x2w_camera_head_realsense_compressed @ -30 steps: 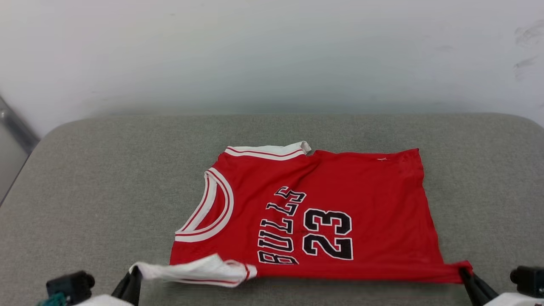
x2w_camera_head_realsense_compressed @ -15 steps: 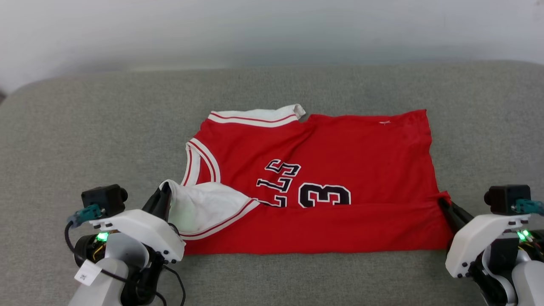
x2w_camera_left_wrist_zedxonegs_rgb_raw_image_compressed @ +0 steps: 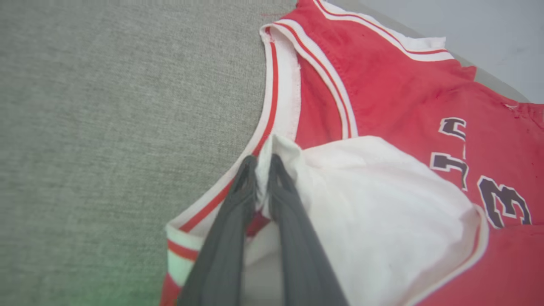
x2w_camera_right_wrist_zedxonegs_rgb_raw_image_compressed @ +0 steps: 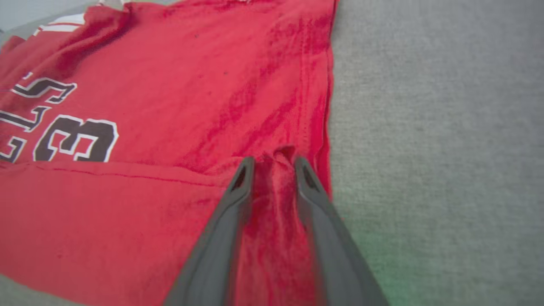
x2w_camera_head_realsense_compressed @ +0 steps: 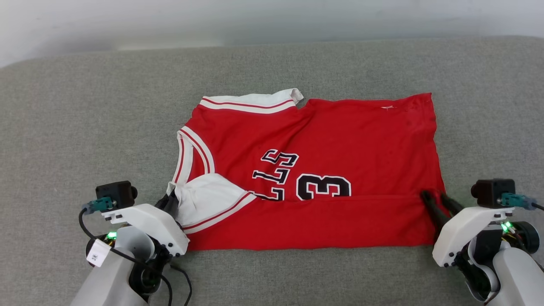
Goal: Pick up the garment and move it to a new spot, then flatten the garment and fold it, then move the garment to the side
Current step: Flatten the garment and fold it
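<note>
The red garment (x2w_camera_head_realsense_compressed: 340,140) lies on the grey cushion, its near long edge folded over so the fold hides the bottom of the letters and the 23. My left gripper (x2w_camera_head_realsense_compressed: 170,200) is shut on the white striped sleeve (x2w_camera_head_realsense_compressed: 208,199), pinching its edge (x2w_camera_left_wrist_zedxonegs_rgb_raw_image_compressed: 262,163) just beside the collar. At the garment's right end, my right gripper (x2w_camera_head_realsense_compressed: 435,196) rests low on the folded hem corner. Its fingers stand apart, with a ridge of red cloth (x2w_camera_right_wrist_zedxonegs_rgb_raw_image_compressed: 274,163) lying between them. The far sleeve (x2w_camera_head_realsense_compressed: 250,102) lies flat at the back.
The grey fabric cushion (x2w_camera_head_realsense_compressed: 85,127) stretches wide to the left, right and behind the garment. A pale wall (x2w_camera_head_realsense_compressed: 272,17) runs along its far edge. Bare cushion lies between both forearms at the front.
The head camera has tilted down. Both grippers carried the near edge away from me, folding it over the print. The right fingers, together before, now stand apart.
</note>
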You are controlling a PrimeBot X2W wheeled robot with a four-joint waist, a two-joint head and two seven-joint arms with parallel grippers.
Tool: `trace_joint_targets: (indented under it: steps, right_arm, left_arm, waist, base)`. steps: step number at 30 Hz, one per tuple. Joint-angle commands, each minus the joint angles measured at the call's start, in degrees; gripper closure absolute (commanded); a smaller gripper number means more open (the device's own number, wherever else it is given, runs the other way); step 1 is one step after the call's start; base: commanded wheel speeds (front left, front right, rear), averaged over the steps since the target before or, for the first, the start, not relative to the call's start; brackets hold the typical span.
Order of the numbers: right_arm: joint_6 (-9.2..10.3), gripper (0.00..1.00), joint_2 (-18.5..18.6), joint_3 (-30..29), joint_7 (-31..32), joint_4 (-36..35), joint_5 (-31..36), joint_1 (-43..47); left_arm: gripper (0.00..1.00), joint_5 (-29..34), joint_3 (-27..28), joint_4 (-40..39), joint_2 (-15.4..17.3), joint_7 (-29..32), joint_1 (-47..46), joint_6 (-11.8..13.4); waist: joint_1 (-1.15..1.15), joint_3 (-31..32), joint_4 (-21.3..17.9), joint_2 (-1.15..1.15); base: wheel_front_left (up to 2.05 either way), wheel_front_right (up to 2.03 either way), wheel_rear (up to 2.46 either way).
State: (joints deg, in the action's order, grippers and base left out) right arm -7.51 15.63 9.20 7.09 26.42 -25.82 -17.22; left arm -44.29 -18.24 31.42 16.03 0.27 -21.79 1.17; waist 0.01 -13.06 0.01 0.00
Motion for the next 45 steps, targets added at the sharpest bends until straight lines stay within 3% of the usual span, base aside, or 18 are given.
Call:
trace_joint_targets:
  steps: [1,5,11,14,15,21,27,35,36,37,38,45]
  right_arm:
    - [0.04,0.0,0.0,-0.1,-1.1,0.2,-0.6,-0.8]
    - [0.04,0.0,0.0,-0.1,-7.3,0.3,-1.1,-0.3]
    - [0.04,0.0,-0.4,-1.4,-12.1,-1.3,0.4,2.7]
    - [0.04,0.0,-0.9,-2.7,-12.3,-2.9,1.3,4.6]
    - [0.04,0.0,-1.6,-3.9,-11.6,-5.3,2.3,6.4]
    - [0.03,0.0,-3.6,-5.6,-9.1,-10.7,4.2,8.6]
    - [0.04,0.0,-5.5,-6.1,-7.7,-14.5,5.2,9.1]
    - [0.04,0.0,-6.3,-7.4,-6.9,-15.2,4.5,8.3]
    - [0.03,0.0,-6.2,-7.6,-6.7,-15.0,4.2,8.2]
    - [0.03,0.0,-6.0,-7.9,-6.7,-14.9,4.1,8.1]
    - [0.04,0.0,-5.8,-8.3,-6.2,-14.8,3.9,8.1]
    - [0.03,0.0,-3.7,-9.9,-0.2,-13.2,1.6,7.4]
  left_arm:
    - [0.0,-0.1,0.2,0.4,0.1,-0.5,-0.7,0.1]
    - [0.0,-0.5,1.3,1.2,1.2,-1.5,-1.0,0.1]
    - [0.0,-1.2,1.7,-1.6,5.4,3.4,1.0,0.8]
    - [0.0,-2.1,1.7,-5.1,8.0,8.6,1.8,1.2]
    - [0.0,-3.7,1.5,-9.2,10.7,15.4,3.0,1.8]
    - [0.0,-7.5,0.3,-16.3,15.1,29.8,5.5,3.9]
    - [0.0,-10.0,0.1,-17.5,16.3,37.0,7.7,7.4]
    - [0.0,-12.5,-1.6,-13.4,13.6,40.2,9.1,7.7]
    - [0.54,-12.8,-1.9,-12.9,13.1,40.6,9.2,7.6]
    - [0.89,-13.0,-2.2,-12.6,12.6,40.8,9.3,7.3]
    - [1.0,-13.2,-2.5,-12.3,12.2,40.8,9.4,7.1]
    - [1.0,-11.3,-1.5,-13.7,14.0,37.8,7.8,6.4]
  waist:
    - [-0.01,0.5,0.1,0.0]
    - [-0.01,2.7,0.1,0.0]
    - [-0.01,6.9,-0.4,0.0]
    - [-0.01,8.3,-0.6,0.0]
    - [-0.01,8.8,-1.1,0.0]
    - [-0.01,7.9,-2.6,0.0]
    - [-0.01,5.1,-4.7,0.0]
    - [-0.01,2.2,-6.8,0.0]
    - [-0.01,2.1,-6.9,0.0]
    - [-0.01,2.1,-7.0,0.0]
    - [-0.01,2.0,-7.1,0.0]
    - [-0.01,2.8,-6.8,0.0]
  base:
    - [0.0,0.0,0.0]
    - [0.0,0.0,0.0]
    - [0.0,0.0,0.0]
    - [0.0,0.0,0.0]
    - [0.0,0.0,0.0]
    - [0.0,0.0,0.0]
    - [0.0,0.0,0.0]
    - [0.0,0.0,0.0]
    - [0.0,0.0,0.0]
    - [0.0,0.0,0.0]
    - [0.0,0.0,0.0]
    - [0.0,0.0,0.0]
